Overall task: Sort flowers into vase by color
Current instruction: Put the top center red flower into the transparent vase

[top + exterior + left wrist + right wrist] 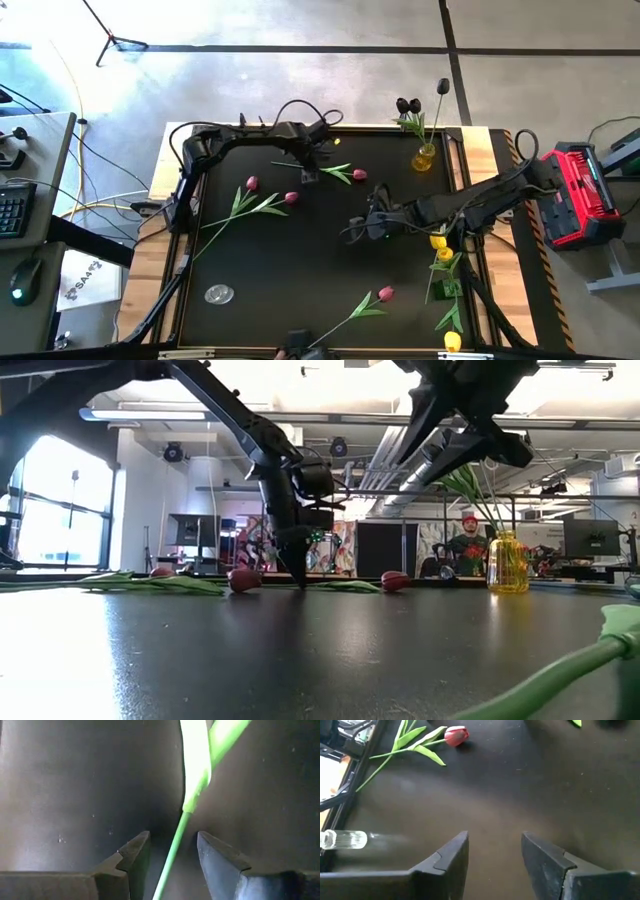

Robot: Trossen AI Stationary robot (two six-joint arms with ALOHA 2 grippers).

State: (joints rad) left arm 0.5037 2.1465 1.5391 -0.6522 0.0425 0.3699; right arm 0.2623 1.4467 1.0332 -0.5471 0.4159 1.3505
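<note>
Left gripper jaws open, straddling a tulip stem (untouched) — right gripper jaws open, empty.

I am running the rig in an open lab or workshop hall: beyond the black table I see exposed ceiling ducts, computer monitors, a seated person, and a keyboard at far left.

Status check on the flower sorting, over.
Left gripper down at the mat, fingers open astride a pink tulip's stem. Right gripper open, empty, mid-table. Yellow vase holds dark tulips. Nothing blocking.
</note>
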